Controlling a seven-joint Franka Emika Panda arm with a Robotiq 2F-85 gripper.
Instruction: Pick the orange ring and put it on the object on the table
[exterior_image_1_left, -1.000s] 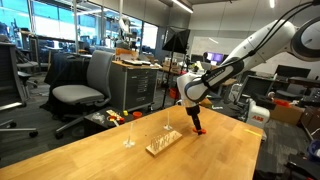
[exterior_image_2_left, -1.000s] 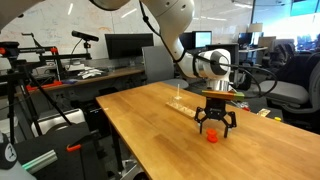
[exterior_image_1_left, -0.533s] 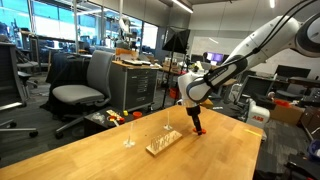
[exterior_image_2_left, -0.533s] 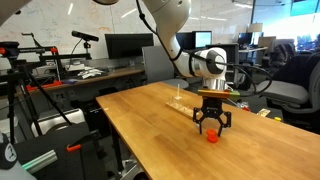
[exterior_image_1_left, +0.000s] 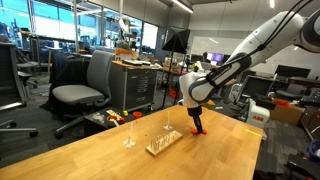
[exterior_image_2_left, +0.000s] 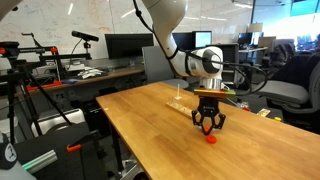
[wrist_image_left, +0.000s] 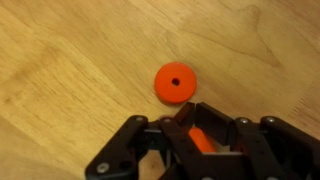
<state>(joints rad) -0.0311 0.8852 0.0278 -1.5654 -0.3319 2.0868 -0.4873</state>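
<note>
A second ago the end effector (exterior_image_2_left: 208, 128) stood with its fingers spread wide over the spot. Now they are drawn right in, and the arm itself has hardly shifted. From the wrist view a slanted strip of orange is pinched between the fingertips (wrist_image_left: 186, 128). That looks to be the orange ring (wrist_image_left: 200, 140), held just above the wood, though only a sliver of it shows. It is bright orange and narrow, mostly hidden by the black fingers.

Right below and ahead of it lies a small red-orange disc (wrist_image_left: 175, 82) with a dark hole in its middle. It lies flat on the worktop (exterior_image_2_left: 140, 120), free of the fingers. In an exterior view it shows as a red dot (exterior_image_2_left: 211, 140) under the fingertips.

The end effector hangs near the worktop's far edge in an exterior view (exterior_image_1_left: 197, 127), with bare wood stretching toward the camera. The wooden board (exterior_image_1_left: 163, 143) with its thin pegs lies just beside it. A separate upright rod (exterior_image_1_left: 128, 132) stands further along, well apart from the fingers.
</note>
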